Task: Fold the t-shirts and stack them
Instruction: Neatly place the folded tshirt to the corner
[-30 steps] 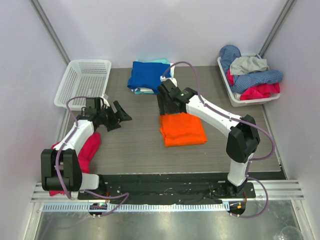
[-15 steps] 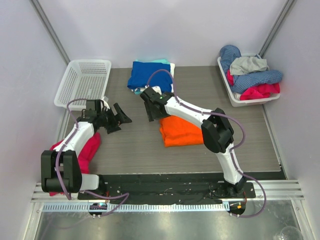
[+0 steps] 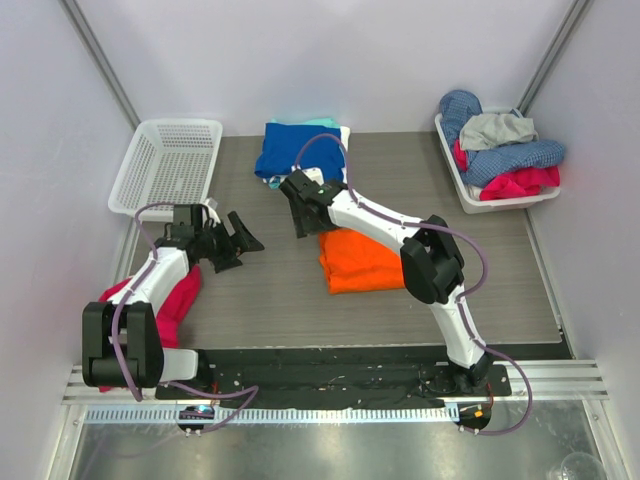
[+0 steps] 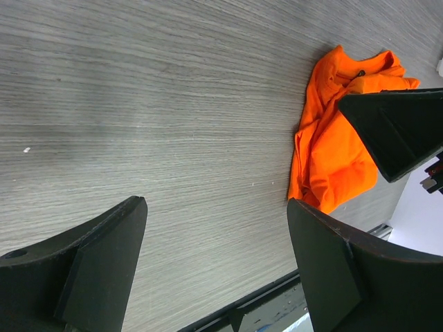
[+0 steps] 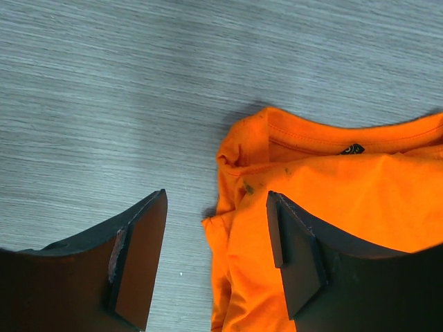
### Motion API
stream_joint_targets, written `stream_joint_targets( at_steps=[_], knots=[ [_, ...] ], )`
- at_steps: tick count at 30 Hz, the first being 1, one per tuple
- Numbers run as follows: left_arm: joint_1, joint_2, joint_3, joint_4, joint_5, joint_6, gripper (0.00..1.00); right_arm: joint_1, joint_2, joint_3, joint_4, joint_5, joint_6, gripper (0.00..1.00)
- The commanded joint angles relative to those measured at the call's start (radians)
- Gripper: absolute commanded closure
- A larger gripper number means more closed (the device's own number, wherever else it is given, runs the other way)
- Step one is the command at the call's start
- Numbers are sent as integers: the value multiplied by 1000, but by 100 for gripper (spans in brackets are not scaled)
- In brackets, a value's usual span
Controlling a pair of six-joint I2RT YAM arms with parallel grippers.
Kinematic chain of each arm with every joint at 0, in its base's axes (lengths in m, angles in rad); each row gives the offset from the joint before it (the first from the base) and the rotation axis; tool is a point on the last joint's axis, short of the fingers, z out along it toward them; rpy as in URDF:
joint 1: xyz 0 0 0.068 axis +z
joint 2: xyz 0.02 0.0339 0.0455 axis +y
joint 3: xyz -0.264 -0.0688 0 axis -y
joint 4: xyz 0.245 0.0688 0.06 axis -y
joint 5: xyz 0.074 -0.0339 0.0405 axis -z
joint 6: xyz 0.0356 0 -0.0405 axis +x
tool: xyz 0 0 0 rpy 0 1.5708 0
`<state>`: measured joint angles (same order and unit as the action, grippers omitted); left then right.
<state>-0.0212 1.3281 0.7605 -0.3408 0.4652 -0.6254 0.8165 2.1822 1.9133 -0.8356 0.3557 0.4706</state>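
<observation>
A folded bright orange t-shirt [image 3: 365, 262] lies mid-table; its collar corner with small dark specks shows in the right wrist view [image 5: 332, 187]. My right gripper [image 3: 305, 222] hovers open over that shirt's far-left corner [image 5: 218, 263], and the cloth edge lies below the gap between its fingers. A royal blue t-shirt [image 3: 295, 152] tops a stack at the back, with pale teal and white cloth under it. My left gripper [image 3: 243, 248] stands wide open over bare table [image 4: 214, 256], left of the orange shirt [image 4: 332, 152], holding nothing.
A white mesh basket [image 3: 165, 165] stands at the back left. A white bin [image 3: 470, 195] at the back right holds a heap of unfolded clothes. A pink-red cloth [image 3: 175, 300] lies under my left arm at the table's left edge.
My right arm has moved slightly left and down over the orange shirt's far-left corner, then slowed. The left gripper has barely shifted. The shirts have not moved.
</observation>
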Motion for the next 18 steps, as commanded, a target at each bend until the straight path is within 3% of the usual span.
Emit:
stream_joint_targets(
  at_steps=[1,18],
  knots=[
    [1,-23,-3,37,18,-3,12,1,-9,-14,-10,23,16,33],
    [1,-23,-16,31,9,7,12,1,68,-109,59,31,17,33]
  ],
)
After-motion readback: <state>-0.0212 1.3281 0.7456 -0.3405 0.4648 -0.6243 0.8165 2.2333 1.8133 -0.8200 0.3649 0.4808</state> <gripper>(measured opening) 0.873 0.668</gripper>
